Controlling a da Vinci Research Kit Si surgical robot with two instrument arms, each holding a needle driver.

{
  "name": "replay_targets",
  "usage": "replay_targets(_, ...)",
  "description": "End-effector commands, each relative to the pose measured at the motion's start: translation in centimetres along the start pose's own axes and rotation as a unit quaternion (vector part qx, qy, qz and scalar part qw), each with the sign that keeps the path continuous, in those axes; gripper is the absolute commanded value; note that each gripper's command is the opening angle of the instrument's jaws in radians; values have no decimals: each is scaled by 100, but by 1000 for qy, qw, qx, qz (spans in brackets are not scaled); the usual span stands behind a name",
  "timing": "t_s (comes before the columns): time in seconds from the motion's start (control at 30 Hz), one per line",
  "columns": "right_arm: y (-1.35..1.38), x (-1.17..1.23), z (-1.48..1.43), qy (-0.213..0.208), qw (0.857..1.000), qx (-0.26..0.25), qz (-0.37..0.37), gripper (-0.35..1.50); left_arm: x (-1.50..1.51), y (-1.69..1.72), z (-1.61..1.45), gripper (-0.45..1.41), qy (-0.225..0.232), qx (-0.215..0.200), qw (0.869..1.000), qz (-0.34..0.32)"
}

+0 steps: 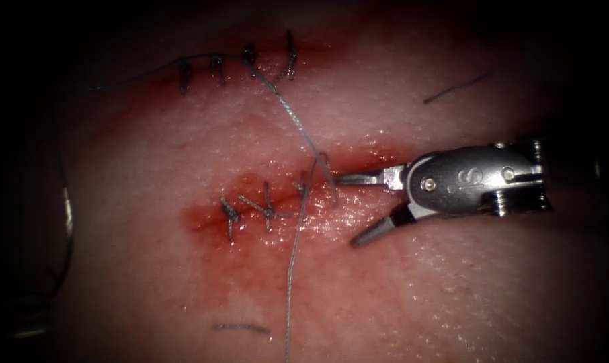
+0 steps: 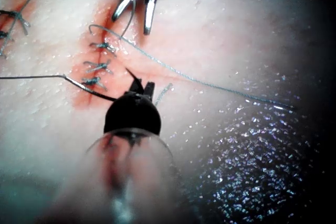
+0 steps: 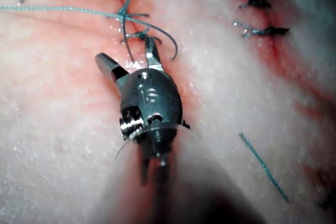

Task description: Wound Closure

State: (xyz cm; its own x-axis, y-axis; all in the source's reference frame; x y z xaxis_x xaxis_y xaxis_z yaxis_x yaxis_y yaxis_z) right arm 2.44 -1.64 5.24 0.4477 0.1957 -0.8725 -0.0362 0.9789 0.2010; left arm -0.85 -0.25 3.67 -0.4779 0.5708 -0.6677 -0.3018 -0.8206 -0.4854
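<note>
Here the right arm's steel hand (image 1: 359,207) stands spread wide and holds nothing, its upper tip beside a small loop in the thin grey braided thread (image 1: 295,117) at the right end of the reddened cut (image 1: 284,198) in the pale, glistening pork tissue (image 1: 452,289). The left hand (image 2: 140,83) pinches the curved needle, though I cannot tell how firmly. The thread looks limp and slippery; I would grip it near that loop.

Cut thread end (image 1: 458,88) well right of cut (image 1: 271,202); another scrap (image 1: 241,328) below; separate stitched row (image 1: 234,67) above.
</note>
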Motion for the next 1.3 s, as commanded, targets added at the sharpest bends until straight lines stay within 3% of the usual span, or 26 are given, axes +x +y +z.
replay_targets(0.03,-4,-14,18,2,1000,-2,6,94,-4,4,9,-45,1,-2,1000,0)
replay_targets(0.13,-5,-18,22,4,1000,-5,16,88,-4,3,10,-45,1,-2,1000,0)
replay_targets(0.17,-7,-19,24,8,1000,-8,21,61,-5,2,10,-45,0,-1,1000,-1)
replay_targets(0.2,-9,-20,23,11,1000,-6,29,-16,-5,1,11,-45,0,-1,1000,-1)
replay_targets(0.23,-11,-22,21,16,999,0,28,-35,-5,1,11,-45,0,-1,1000,-1)
replay_targets(0.43,-13,-17,7,11,999,7,33,-35,-7,-3,13,-45,-1,2,1000,-1)
replay_targets(0.53,-38,13,2,-12,995,92,32,-35,-13,-10,17,-45,-2,7,1000,0)
replay_targets(0.63,-52,30,-1,-23,991,128,32,-35,-18,-15,19,-45,-2,9,1000,2)
replay_targets(0.67,-69,50,-5,-31,985,167,29,-35,-23,-20,19,-45,-4,9,1000,4)
replay_targets(0.73,-78,58,-7,-31,982,185,27,-35,-25,-22,19,-45,-4,11,1000,5)
replay_targets(0.8,-105,83,-14,-37,972,232,29,-35,-32,-29,17,-45,-7,17,1000,9)
replay_targets(0.83,-105,83,-14,-37,972,232,29,-35,-32,-29,17,-45,-7,17,1000,9)
replay_targets(0.97,-153,124,-22,-59,952,300,19,-35,-37,-33,11,-45,-11,23,1000,7)
replay_targets(1.13,-149,138,-16,-52,952,301,20,-35,-39,-34,9,-45,-16,25,1000,5)
replay_targets(1.17,-142,140,-14,-51,956,288,22,-5,-40,-34,9,-45,-17,25,1000,5)
replay_targets(1.2,-127,140,-11,-52,968,246,20,69,-41,-34,9,-45,-20,25,999,6)
replay_targets(1.23,-116,138,-10,-53,974,218,16,101,-41,-34,9,-45,-22,26,999,7)
replay_targets(1.27,-116,138,-10,-53,974,218,16,101,-41,-34,9,-45,-22,26,999,7)
replay_targets(1.3,-99,133,-10,-54,982,181,11,116,-42,-34,10,-45,-23,27,999,7)
